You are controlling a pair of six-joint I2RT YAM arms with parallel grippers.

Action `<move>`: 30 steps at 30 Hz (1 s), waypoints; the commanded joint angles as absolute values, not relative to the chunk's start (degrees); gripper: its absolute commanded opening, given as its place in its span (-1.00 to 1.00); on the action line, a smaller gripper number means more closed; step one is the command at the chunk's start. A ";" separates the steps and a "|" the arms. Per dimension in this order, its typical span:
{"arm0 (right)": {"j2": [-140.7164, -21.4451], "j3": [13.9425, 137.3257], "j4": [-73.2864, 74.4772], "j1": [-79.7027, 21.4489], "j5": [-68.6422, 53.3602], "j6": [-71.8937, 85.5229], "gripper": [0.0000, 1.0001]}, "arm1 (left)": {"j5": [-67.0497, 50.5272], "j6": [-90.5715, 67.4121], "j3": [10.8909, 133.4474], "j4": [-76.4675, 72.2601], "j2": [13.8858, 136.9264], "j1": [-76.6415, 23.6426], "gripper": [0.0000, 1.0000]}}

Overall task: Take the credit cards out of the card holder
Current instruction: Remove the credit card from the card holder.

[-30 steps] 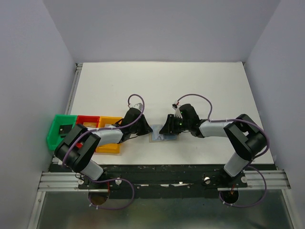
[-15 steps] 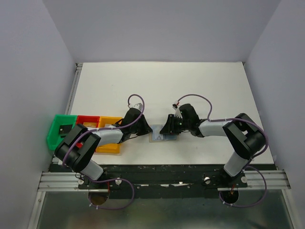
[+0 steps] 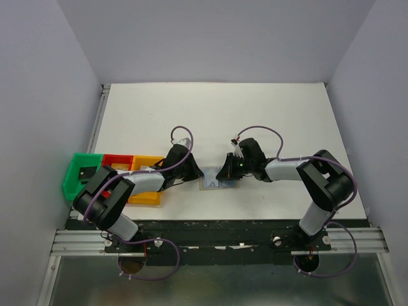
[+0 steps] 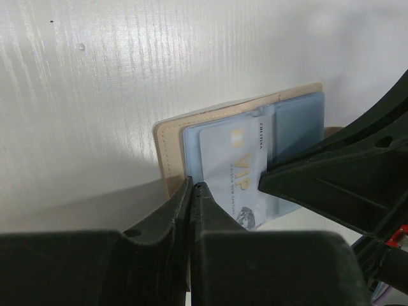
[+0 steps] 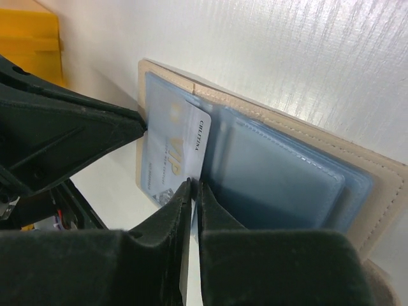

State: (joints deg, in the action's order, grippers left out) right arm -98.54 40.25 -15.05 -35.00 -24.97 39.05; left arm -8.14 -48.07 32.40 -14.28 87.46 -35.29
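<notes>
a flat folding card holder (image 4: 167,137) with light-blue insides and a tan border is lying open on the white table (image 3: 255,108). it is sitting close to the near edge, between the left arm (image 3: 146,180) and the right arm (image 3: 287,171). a thin silvery-white card (image 4: 233,172) with gold "vip" letters is lying on the blue panel that is nearer the left arm. (i cannot tell if its far edge is tucked into a pocket or just resting on top.) the other blue panel is showing see-through pockets.

the left fingers (image 4: 196,191) are pressing together with just a thin line between them. their tips are touching the tan border at the edge of the card holder, just beside the silvery-white card. the right fingers (image 5: 187,191) are reaching in from the other side and pinching the middle of one side of the silvery-white card, with the card's edge sitting in the thin gap between them. the two sets of fingers are pointing at each other, very near each other over the same panel.

three plastic bins are sitting in a row on the left side of the table: a green bin (image 3: 76,163), a red bin (image 3: 118,158) and a yellow bin (image 3: 145,199). the left arm is reaching across above the yellow bin, which is near the card holder but not touching it.
</notes>
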 commanded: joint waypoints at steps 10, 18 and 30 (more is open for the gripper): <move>-95.63 40.78 -11.34 -34.63 -22.94 36.65 -0.99 | -6.33 -47.81 33.84 -11.69 88.77 -35.60 -0.72; -95.79 40.43 -15.64 -34.63 -28.64 37.44 -0.92 | -6.68 -47.55 34.28 -12.04 89.56 -35.60 -0.72; -99.14 39.99 -22.85 -34.63 -34.01 41.83 -0.54 | -7.29 -47.90 33.57 -13.18 90.09 -35.60 -0.75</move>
State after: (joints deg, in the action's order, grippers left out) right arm -97.56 40.23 -18.68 -34.48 -30.20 40.16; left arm -7.99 -48.07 33.34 -13.74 88.66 -35.27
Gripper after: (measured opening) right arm 0.229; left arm 0.126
